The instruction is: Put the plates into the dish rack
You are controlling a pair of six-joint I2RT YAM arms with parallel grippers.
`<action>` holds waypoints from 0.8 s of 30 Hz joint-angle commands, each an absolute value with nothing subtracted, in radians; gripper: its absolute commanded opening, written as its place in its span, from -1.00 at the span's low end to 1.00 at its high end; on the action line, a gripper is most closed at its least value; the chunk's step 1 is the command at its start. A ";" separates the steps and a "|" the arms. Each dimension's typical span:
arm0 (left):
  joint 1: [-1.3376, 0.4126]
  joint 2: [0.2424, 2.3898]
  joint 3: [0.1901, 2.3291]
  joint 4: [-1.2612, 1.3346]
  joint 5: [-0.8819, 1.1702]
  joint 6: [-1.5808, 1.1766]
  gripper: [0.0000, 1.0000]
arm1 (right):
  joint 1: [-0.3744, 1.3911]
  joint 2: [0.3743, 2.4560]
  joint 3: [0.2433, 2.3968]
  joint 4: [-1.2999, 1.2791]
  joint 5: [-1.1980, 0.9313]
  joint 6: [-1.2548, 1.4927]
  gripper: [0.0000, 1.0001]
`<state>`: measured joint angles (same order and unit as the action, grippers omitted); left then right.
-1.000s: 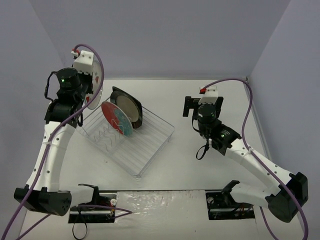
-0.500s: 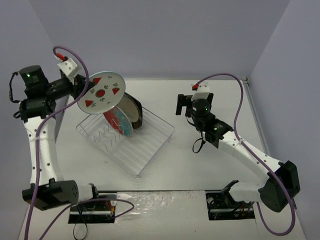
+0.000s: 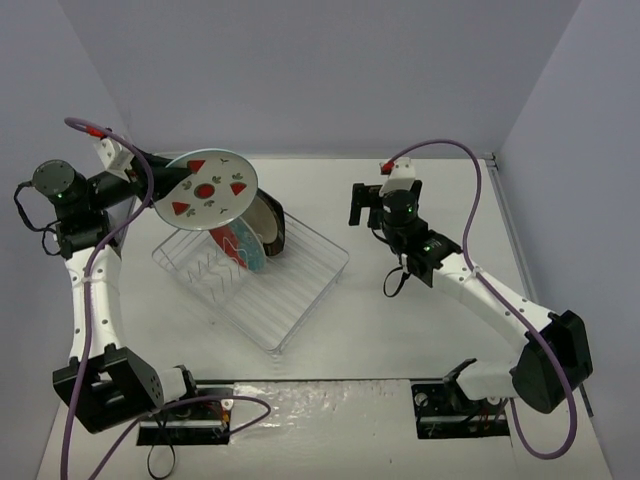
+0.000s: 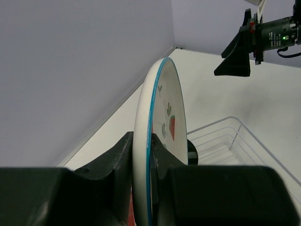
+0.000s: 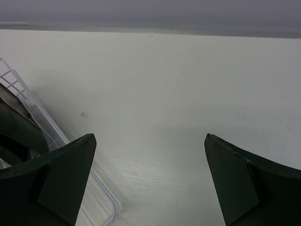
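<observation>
**Last plate in the air, three already racked**

The left jaws are clenched on the rim of the small white plate with red triangles (image 3: 210, 187). In the left wrist view the plate (image 4: 160, 141) is seen edge-on, with one finger on each face. It hangs clear above the far-left end of the dish rack (image 3: 300, 296), touching nothing, its patterned face tipped up toward the overhead camera.

Three plates stand on edge among the tines at that end of the rack:
- the red-and-teal floral plate (image 3: 236, 246), nearest the open rows
- the beige plate with the striped rim (image 3: 263, 220), behind it
- the square black plate (image 3: 279, 231), at the back

The rest of the rack, toward the near right, shows bare tines.

The right jaws are released and spread wide with nothing between them. They hover over the bare bench (image 3: 400, 330) to the right of the rack, with one side of the rack and part of a dark plate showing in the right wrist view.

As I read it, the step in hand is carrying the fourth and final plate to its slot, so the task is close to done. The next move calls for turning the plate upright on its edge and lining it up with a free row on the open side of the floral plate. It should then go straight down between the tines before the grip lets go. The approach needs care because the held plate sits right above the standing ones and could knock them.
</observation>
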<state>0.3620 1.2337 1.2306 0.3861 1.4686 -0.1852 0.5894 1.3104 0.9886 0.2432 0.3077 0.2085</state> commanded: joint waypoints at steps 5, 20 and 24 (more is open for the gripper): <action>0.350 1.242 1.378 0.593 1.671 -0.317 -1.00 | 0.591 1.399 1.117 0.408 -0.053 0.127 0.86; 0.293 1.258 1.372 0.535 1.669 -0.285 -1.00 | 0.669 1.764 1.691 0.290 -0.720 -0.077 0.94; 0.277 1.271 1.372 0.534 1.669 -0.290 -1.00 | 0.667 1.779 1.743 0.299 -0.852 -0.085 0.95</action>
<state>0.2958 1.2906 1.3025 0.4427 1.5112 -0.2893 0.6780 1.7939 1.6588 0.2420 -0.6583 -0.0551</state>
